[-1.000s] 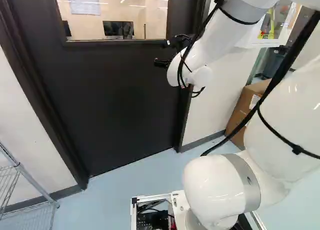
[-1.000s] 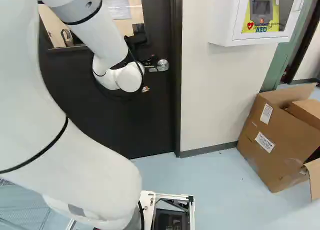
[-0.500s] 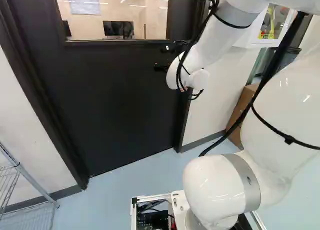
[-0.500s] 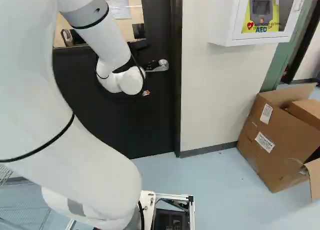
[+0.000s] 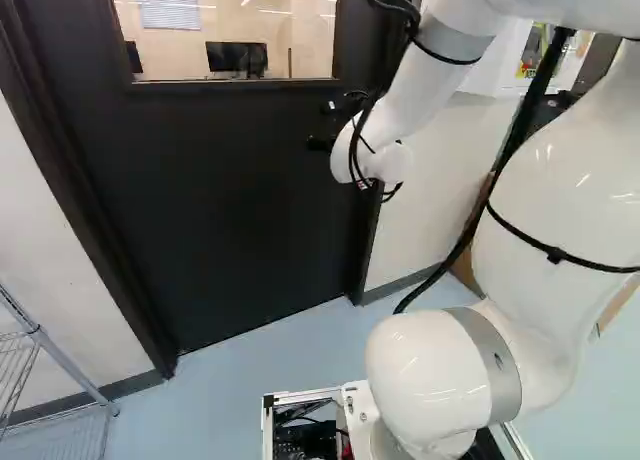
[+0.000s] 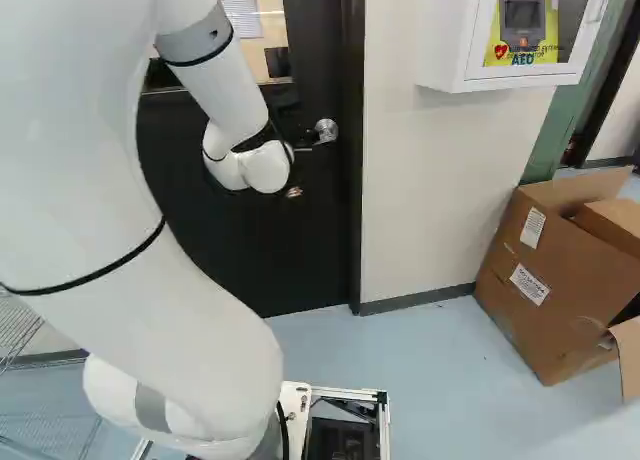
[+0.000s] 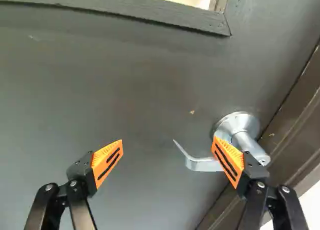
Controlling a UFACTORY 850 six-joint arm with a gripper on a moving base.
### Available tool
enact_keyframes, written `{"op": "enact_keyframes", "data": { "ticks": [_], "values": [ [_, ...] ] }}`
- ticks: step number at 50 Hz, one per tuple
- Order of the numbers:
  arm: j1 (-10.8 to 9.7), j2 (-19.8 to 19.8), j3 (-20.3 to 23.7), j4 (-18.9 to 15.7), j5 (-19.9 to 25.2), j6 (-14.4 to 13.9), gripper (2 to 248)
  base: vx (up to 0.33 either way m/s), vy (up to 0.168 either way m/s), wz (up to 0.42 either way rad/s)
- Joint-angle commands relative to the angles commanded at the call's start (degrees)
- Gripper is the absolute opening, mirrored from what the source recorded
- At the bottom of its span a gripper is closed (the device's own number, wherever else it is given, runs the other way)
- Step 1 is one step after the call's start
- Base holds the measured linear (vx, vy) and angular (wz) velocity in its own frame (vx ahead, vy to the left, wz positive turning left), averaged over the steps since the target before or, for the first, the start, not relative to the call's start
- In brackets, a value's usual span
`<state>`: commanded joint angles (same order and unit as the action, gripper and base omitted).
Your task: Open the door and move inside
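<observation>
Across the left and middle of the left base view, the door (image 5: 230, 210) stands shut in its frame (image 7: 300, 120); its window (image 5: 220, 30) is cut off above, with a monitor (image 5: 237, 58) visible through the glass. The gripper (image 5: 323, 125) is spread wide before the door, its two dark fingers hard to distinguish from the dark surface in the left base view. In the right base view the arm (image 6: 232, 95) hides most of it.

The wrist view shows the handle (image 7: 201, 164) ahead of the gripper: its round mount and part of its lever lie behind one orange pad (image 7: 228, 160), while the lever's bent free end shows in the gap between the fingers. Nothing is gripped; whether that pad touches the handle cannot be told. In the right base view the handle appears just beside the arm's end, partly covered; in the left base view it cannot be made out.

Right of the door, the right base view includes a wall cabinet (image 6: 448, 40) and an open box (image 6: 540, 290), both cropped.
</observation>
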<state>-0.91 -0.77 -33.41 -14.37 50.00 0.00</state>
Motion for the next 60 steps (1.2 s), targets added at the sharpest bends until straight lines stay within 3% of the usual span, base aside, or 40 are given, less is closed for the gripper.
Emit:
{"op": "enact_keyframes", "data": {
  "ticks": [60],
  "values": [
    [0.0, -7.7, 0.3, 0.0, 0.0, 0.0, 247, 0.000, 0.000, 0.000]
  ]
}}
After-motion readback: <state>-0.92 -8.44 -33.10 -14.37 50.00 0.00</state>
